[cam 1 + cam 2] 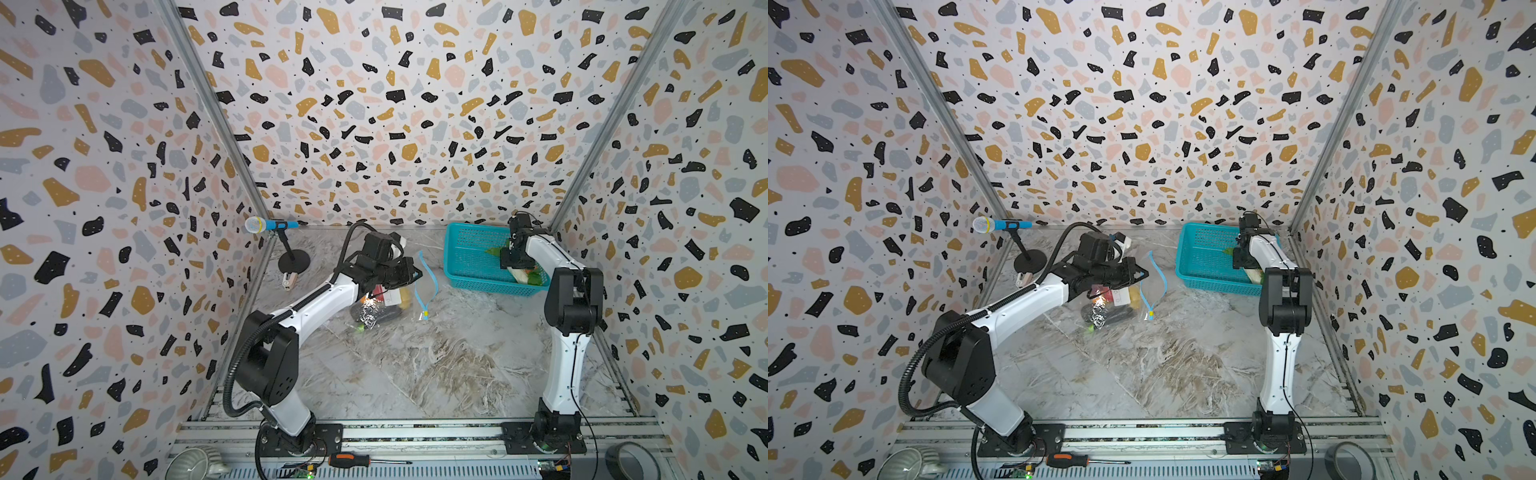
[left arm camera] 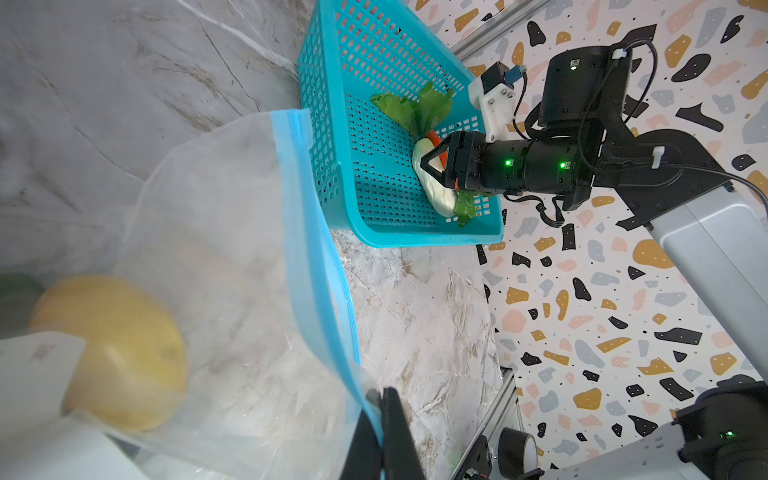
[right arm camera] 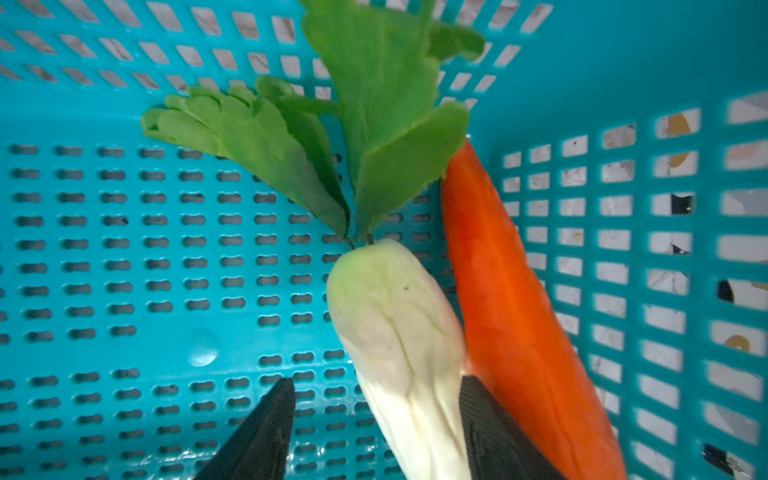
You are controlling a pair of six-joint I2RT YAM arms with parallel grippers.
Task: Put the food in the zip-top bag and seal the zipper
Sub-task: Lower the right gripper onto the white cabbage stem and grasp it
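Observation:
The clear zip-top bag (image 1: 386,307) (image 1: 1121,299) lies on the marble table, its mouth facing the basket. My left gripper (image 2: 380,409) (image 1: 417,274) is shut on the light-blue zipper (image 2: 316,232) (image 1: 430,278), holding that edge up. The yellow slider (image 1: 424,314) sits at the near end. A yellow piece (image 2: 120,349), a red piece (image 1: 378,291) and a dark aubergine (image 1: 386,316) are inside. My right gripper (image 3: 376,382) (image 2: 432,166) is open in the basket. It straddles the white cabbage-like piece (image 3: 395,316), one finger between it and the orange carrot (image 3: 511,299). Leafy greens (image 3: 374,124) lie beyond.
The teal mesh basket (image 1: 469,257) (image 1: 1204,257) (image 3: 104,116) stands at the back right against the wall. A microphone on a stand (image 1: 270,225) is at the back left. A screwdriver (image 1: 353,460), a tape roll (image 1: 631,459) and a bowl (image 1: 191,463) lie along the front rail.

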